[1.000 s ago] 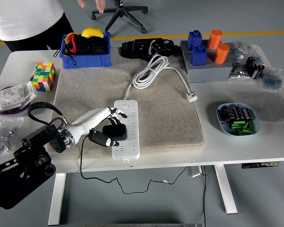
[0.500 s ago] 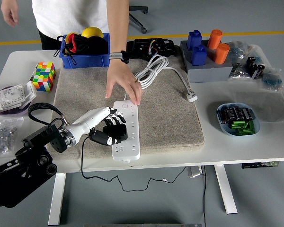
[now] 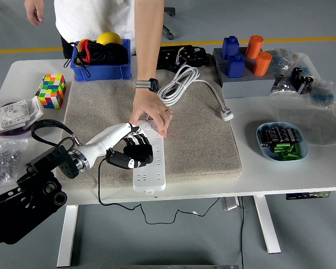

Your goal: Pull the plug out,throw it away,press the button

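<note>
A white power strip (image 3: 150,169) lies lengthwise on the beige mat (image 3: 196,140). A black plug (image 3: 138,154) sits in it near the middle. My left hand (image 3: 130,150) has its fingers curled around that plug, its thumb below and fingers above. A person's hand (image 3: 150,116) presses down on the strip's far end. The strip's white cable (image 3: 182,84) lies coiled further back, with its plug (image 3: 227,116) at the mat's right edge. The strip's button is hidden under the person's hand. My right hand is out of view.
A blue bin (image 3: 101,56) with a yellow ball stands at the back left. Also left are a colour cube (image 3: 51,90) and a white switch plate (image 3: 15,115). Back right stand blue and orange blocks (image 3: 244,56). A dish of batteries (image 3: 281,141) sits right.
The person reached in from the far side and set a hand on the strip's far end. My left hand's fingers closed around the black plug.
</note>
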`<state>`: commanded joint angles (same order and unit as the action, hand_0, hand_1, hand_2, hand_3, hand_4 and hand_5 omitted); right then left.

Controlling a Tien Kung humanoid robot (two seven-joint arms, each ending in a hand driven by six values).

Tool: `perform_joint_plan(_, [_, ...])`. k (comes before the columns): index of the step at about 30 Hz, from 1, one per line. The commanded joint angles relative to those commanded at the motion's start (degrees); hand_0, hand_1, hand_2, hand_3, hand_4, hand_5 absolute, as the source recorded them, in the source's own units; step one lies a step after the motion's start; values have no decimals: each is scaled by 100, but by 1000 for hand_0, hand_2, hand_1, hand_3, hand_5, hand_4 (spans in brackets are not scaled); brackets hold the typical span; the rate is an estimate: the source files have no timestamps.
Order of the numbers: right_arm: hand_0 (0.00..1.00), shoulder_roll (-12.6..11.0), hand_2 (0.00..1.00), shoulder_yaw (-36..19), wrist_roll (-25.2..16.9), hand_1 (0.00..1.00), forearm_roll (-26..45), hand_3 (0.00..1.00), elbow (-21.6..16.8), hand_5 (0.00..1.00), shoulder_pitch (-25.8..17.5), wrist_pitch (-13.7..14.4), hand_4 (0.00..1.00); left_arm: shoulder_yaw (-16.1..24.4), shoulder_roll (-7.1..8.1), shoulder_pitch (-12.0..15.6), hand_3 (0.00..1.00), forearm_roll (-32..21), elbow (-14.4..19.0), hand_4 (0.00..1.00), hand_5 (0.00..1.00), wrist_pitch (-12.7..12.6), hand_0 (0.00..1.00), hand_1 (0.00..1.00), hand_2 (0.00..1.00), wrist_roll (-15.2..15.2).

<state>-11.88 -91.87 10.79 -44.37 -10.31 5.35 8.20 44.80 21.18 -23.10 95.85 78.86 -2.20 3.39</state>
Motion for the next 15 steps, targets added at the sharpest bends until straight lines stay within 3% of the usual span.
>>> perform_joint_plan(7, [741, -6, 645, 34, 1, 661, 10, 613, 0, 472, 6, 4, 661, 223, 30, -83, 536, -40, 47, 655, 2, -13, 481, 261, 315, -42])
perform_joint_plan(10, [741, -6, 645, 49, 1, 661, 16, 613, 0, 472, 11, 7, 661, 409, -32, -183, 536, 65, -192, 655, 2, -35, 481, 261, 315, -66])
perform_joint_plan(11, [741, -7, 645, 56, 0, 660, 20, 613, 0, 472, 13, 9, 661, 466, -59, -220, 562, 80, -298, 668, 2, -33, 536, 300, 341, -85])
perform_joint_plan(15, [741, -13, 645, 68, 9, 660, 18, 613, 0, 472, 22, 16, 661, 631, -184, -440, 562, 94, -898, 668, 2, -49, 536, 300, 341, -188])
